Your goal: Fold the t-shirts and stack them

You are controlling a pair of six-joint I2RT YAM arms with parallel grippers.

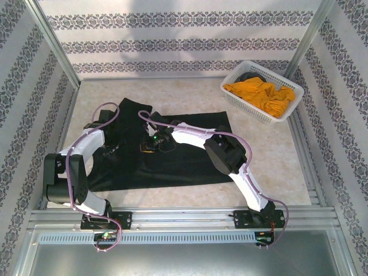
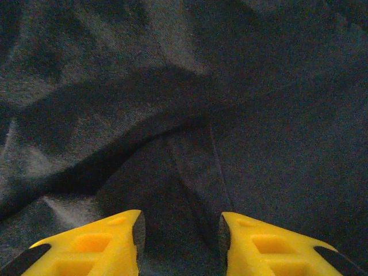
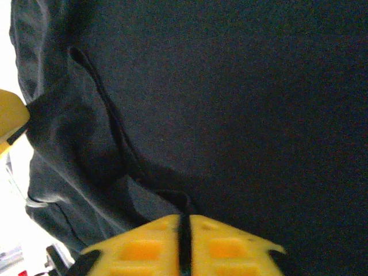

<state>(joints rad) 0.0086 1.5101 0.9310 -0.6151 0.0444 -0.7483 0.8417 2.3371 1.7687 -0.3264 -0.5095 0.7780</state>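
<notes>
The right gripper [image 3: 184,230] pinches a fold of the black t-shirt [image 1: 172,158] spread on the table [image 1: 270,167], the left gripper [image 2: 181,221] parted over it, while the mustard-orange t-shirt [image 1: 261,95] lies crumpled in the basket [image 1: 231,95], nothing yet stacked.

Black t-shirt [image 1: 172,155] is reading plain black, unpatterned, mid-table. Mustard-orange t-shirt [image 1: 261,95] is showing plain colour inside the white lattice basket [image 1: 245,107], far right. Table [image 1: 270,167] is appearing beige, faintly mottled. Walls [image 1: 184,34] are carrying grey floral bands on white. Left gripper [image 2: 179,233] and right gripper [image 3: 184,227] are showing yellow fingers with black pads.
</notes>
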